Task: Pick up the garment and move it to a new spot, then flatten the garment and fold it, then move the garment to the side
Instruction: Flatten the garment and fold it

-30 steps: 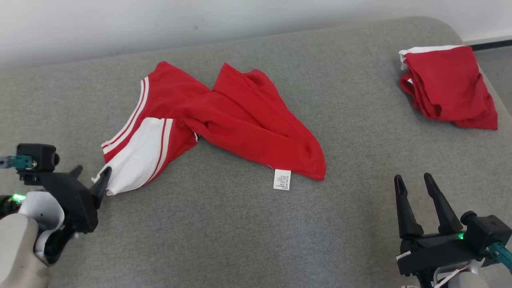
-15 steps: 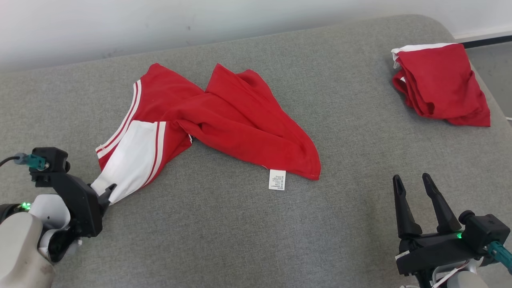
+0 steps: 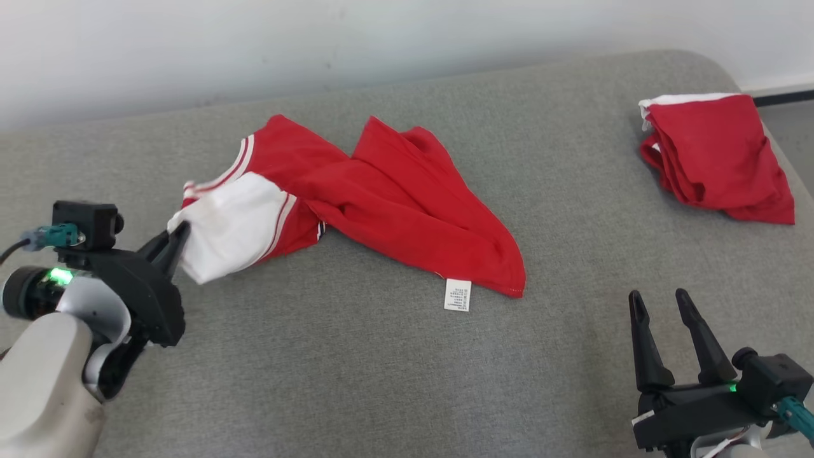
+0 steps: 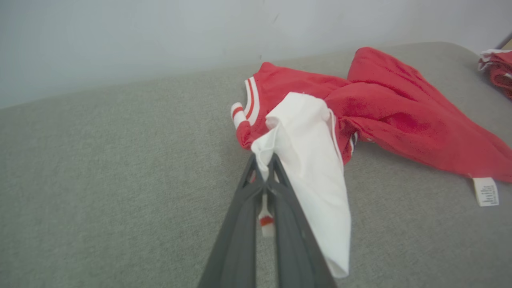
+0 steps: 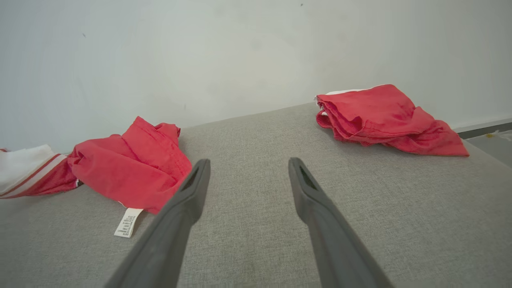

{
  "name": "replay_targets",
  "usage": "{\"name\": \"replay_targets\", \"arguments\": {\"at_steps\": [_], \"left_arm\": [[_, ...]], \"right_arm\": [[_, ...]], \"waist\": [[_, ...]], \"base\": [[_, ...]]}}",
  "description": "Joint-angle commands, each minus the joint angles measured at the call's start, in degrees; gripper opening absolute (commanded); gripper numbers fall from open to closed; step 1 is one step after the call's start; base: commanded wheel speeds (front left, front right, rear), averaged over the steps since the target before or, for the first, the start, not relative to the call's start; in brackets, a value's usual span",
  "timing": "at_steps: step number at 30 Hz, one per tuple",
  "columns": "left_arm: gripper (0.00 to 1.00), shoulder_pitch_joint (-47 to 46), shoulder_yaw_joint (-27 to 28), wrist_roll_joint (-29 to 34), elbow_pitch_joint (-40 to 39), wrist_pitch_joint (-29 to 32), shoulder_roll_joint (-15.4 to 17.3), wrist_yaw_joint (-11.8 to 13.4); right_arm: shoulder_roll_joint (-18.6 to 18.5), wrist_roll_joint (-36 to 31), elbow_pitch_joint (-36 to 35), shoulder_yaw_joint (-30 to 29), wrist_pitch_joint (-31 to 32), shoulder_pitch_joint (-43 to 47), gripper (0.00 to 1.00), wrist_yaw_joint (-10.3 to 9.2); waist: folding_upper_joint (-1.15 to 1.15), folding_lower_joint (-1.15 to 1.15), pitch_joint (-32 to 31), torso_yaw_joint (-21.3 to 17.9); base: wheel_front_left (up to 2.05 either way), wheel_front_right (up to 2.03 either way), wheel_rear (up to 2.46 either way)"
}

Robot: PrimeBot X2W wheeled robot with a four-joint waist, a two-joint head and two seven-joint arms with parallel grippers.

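Left gripper (image 3: 181,232) was clamped down, far to the left of the care label (image 3: 458,294) and a little beyond it. Its two dark fingers (image 4: 240,224) were pressed flat together, with a white corner of the garment (image 3: 394,197) nipped between the tips. The white panel (image 4: 312,160) draped down from that pinch in a loose fold, and a small red-and-white scrap poked through between the fingers lower down. The rest of the garment, red and rumpled, lay on the grey cushion (image 3: 381,381). It spread from the pinch across to the care label, which stuck out flat from the near hem. Right of the care label and nearer the robot, the right gripper (image 3: 658,296) stood with its fingers (image 5: 180,216) spread wide, nothing between them, touching no cloth. Far to the right of the care label and beyond it, a second red garment (image 3: 715,159) sat folded in a heap by the cushion's edge.
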Motion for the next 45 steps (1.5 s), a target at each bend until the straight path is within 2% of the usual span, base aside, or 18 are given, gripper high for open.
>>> {"name": "replay_targets", "arguments": {"at_steps": [1,4,8,13,17,19,20,21,22,26,31,39,45], "left_arm": [[0.0,0.96,-0.04,0.61,-1.14,-1.13,0.13,0.14],[0.0,3.63,-0.3,0.41,-5.51,-3.27,-0.59,0.46],[0.0,7.32,-1.39,2.13,-11.41,-4.94,0.14,1.71],[0.0,14.44,-3.2,4.41,-17.41,-8.18,-0.11,4.66],[0.0,20.11,-5.5,5.9,-18.38,-11.69,-2.1,6.37],[0.0,22.24,-7.35,6.82,-17.12,-12.56,-3.26,6.39],[0.39,23.04,-7.75,6.49,-16.47,-13.31,-4.21,6.44],[0.65,23.49,-8.21,6.81,-15.63,-13.92,-4.42,6.47],[1.0,23.79,-8.49,7.22,-14.79,-14.65,-4.66,6.3],[1.0,24.23,-7.67,6.42,-13.04,-18.2,-6.53,6.72],[1.0,23.43,-5.32,6.51,-14.21,-20.33,-6.67,7.35],[1.0,22.36,0.04,7.27,-17.52,-21.23,-4.64,9.56],[1.0,18.93,0.96,6.99,-15.24,-20.77,-2.45,7.27]], "right_arm": [[0.06,-0.41,-0.07,-0.22,0.0,0.65,1.0,-0.15],[0.28,-0.45,-0.11,-0.7,0.0,1.79,1.0,-0.15],[-0.18,-0.07,-0.08,-0.92,0.0,2.68,1.0,-0.15],[-0.08,0.04,-0.11,-0.7,0.0,3.2,1.0,-0.15],[-0.12,0.14,0.13,-0.58,0.0,3.32,1.0,-0.15],[-0.3,0.27,0.27,-0.52,0.0,3.35,1.0,-0.15],[-0.41,0.32,0.3,-0.55,0.0,3.41,1.0,-0.15],[-0.5,0.32,0.37,-0.56,0.0,3.39,1.0,-0.15],[-0.6,0.34,0.46,-0.53,0.0,3.32,1.0,-0.15],[-0.83,0.25,0.59,-0.95,0.0,3.61,1.0,-0.15],[-0.85,0.07,0.71,-1.24,0.0,4.09,1.0,-0.15],[-0.33,0.07,1.33,-0.51,0.0,4.12,1.0,-0.15],[-0.2,0.24,1.7,-0.23,0.0,3.73,1.0,-0.15]], "waist": [[0.0,0.0,-1.52,1.42],[0.0,0.0,-2.57,2.77],[0.0,0.0,-3.32,4.43],[0.0,0.0,-3.46,5.58],[0.0,0.0,-3.21,6.3],[0.0,0.0,-3.14,6.59],[0.0,0.0,-3.11,6.74],[0.0,0.0,-3.12,6.83],[0.0,0.0,-3.14,6.91],[0.0,0.0,-3.53,7.54],[0.0,0.0,-4.11,8.04],[0.0,0.0,-5.07,7.69],[0.0,0.0,-4.7,6.46]], "base": [[0.0,0.0,0.0],[0.0,0.0,0.0],[0.0,0.0,0.0],[0.0,0.0,0.0],[0.0,0.0,0.0],[0.0,0.0,0.0],[0.0,0.0,0.0],[0.0,0.0,0.0],[0.0,0.0,0.0],[0.0,0.0,0.0],[0.0,0.0,0.0],[0.0,0.0,0.0],[0.0,0.0,0.0]]}}
